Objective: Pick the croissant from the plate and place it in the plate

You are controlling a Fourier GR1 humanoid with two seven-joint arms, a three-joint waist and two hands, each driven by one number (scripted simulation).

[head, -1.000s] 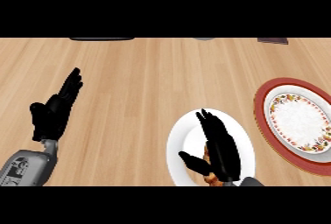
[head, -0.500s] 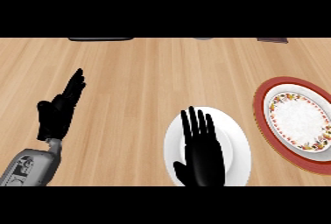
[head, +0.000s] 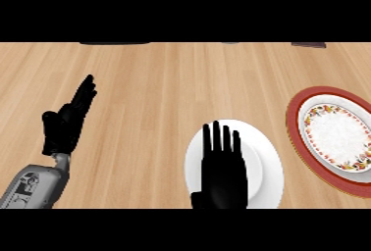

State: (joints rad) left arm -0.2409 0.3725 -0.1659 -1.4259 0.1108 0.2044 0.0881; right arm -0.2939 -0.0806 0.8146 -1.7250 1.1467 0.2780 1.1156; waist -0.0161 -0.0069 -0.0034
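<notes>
Across the whole frame runs the wooden bench point(head: 181, 83), its planks pale and lengthwise. At the right edge lies the largest dish, a plate with a red rim point(head: 299, 113) and a flowered band round a white centre, partly cut by the frame's edge. Left of it, in the lower middle, sits a plain white plate point(head: 266, 164), apart from the red one. Over this white plate, coming up from the lower edge, is the right hand point(head: 223, 171), flat and palm down, its fingers point(head: 217, 137) straight and slightly spread, pointing toward the top of the frame; it covers much of the plate's middle. The croissant cannot be seen: if it lies on the white plate it is hidden beneath that hand, and whether the hand touches it cannot be told. At the lower left the left hand point(head: 64, 127) rests above its grey forearm point(head: 33, 184), fingers straight and close together, slanting toward the upper right, touching nothing.
</notes>
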